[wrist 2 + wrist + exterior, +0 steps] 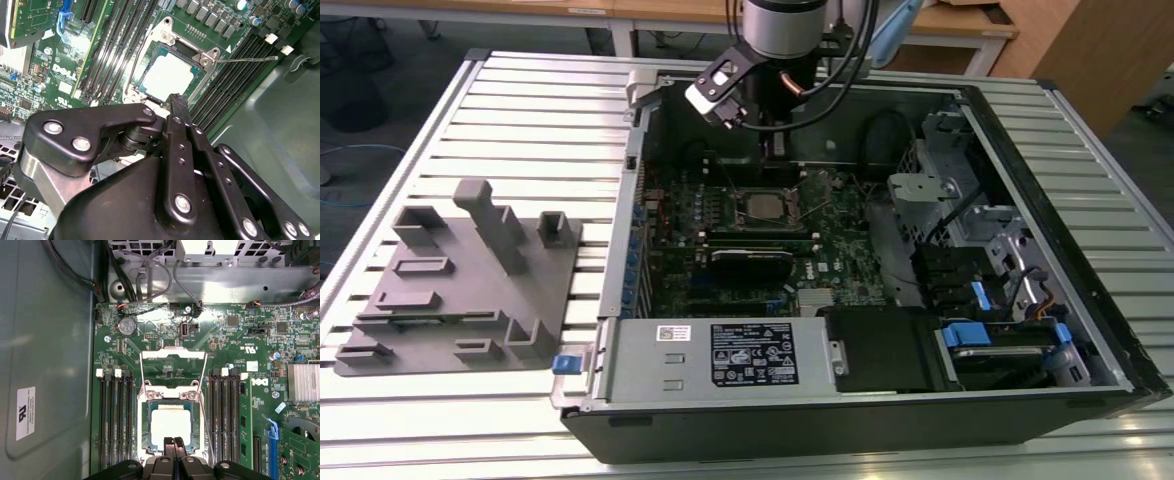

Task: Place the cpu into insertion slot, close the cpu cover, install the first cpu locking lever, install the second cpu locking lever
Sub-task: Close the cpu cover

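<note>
One step looks done from my station: the cpu (170, 426) lies flat in the insertion slot (145, 420), with its pale metal top facing up, in the green motherboard (841, 250). The board sits inside the open computer case (1101, 295). The case lies on its side on the slatted tabletop (520, 100), so the arm can reach the slot from above.

The gripper (177, 100) hangs over one edge of the slot in both wrist views. Its two fingers are pressed together and nothing is between them. I judge this is on purpose, because a closed tip is narrow and stiff, better for pushing thin metal parts than for carrying. In the exterior view the tip is above the board, and I cannot tell whether it touches anything.

The cpu cover (173, 354) seems to be raised. In the first wrist view its silvery bar and thin sides appear beyond the chip, and the board shows through the cut-out. I am not fully sure of its angle. A thin wire locking lever (245, 59) sticks out free over the black memory slots (235, 85), so I judge it is not latched.

A grey fixture (454, 290) rests on the tabletop at the exterior view's left, apart from the case.
</note>
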{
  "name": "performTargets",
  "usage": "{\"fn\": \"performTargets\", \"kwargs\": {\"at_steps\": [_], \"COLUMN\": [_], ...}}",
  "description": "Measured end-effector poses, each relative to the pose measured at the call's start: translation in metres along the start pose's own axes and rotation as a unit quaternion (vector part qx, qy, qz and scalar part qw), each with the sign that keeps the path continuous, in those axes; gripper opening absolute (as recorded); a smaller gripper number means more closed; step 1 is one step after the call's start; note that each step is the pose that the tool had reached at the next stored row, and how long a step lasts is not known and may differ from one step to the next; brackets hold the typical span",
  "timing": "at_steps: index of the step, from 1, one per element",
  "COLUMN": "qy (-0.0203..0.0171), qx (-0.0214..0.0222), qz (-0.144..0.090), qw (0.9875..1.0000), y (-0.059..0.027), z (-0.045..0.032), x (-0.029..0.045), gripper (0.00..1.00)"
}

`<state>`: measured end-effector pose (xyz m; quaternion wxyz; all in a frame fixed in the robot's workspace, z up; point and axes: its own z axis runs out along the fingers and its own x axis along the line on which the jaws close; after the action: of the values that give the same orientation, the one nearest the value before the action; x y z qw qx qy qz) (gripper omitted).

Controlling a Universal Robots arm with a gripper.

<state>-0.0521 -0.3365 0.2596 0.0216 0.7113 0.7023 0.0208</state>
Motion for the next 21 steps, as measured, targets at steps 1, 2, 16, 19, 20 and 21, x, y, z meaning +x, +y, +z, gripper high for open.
{"fn": "performTargets", "kwargs": {"at_steps": [1,2,16,19,20,21], "qy": [0.0,0.0,0.0001,0.0001,0.0001,0.0001], "qx": [0.0,0.0,-0.0001,0.0,-0.0001,-0.0001], "qz": [0.0,0.0,0.0,0.0,0.0,0.0], "qw": [1.0,1.0,1.0,1.0,1.0,1.0], "y": [0.0009,0.002,0.0056,0.0057,0.0058,0.0058], "z": [0.0001,0.0001,-0.0089,-0.0114,-0.0121,-0.0128], "x": [0.0,0.0001,0.0001,0.0001,0.0001,0.0001], "gripper": [0.11,0.11,0.11,0.11,0.11,0.11]}}
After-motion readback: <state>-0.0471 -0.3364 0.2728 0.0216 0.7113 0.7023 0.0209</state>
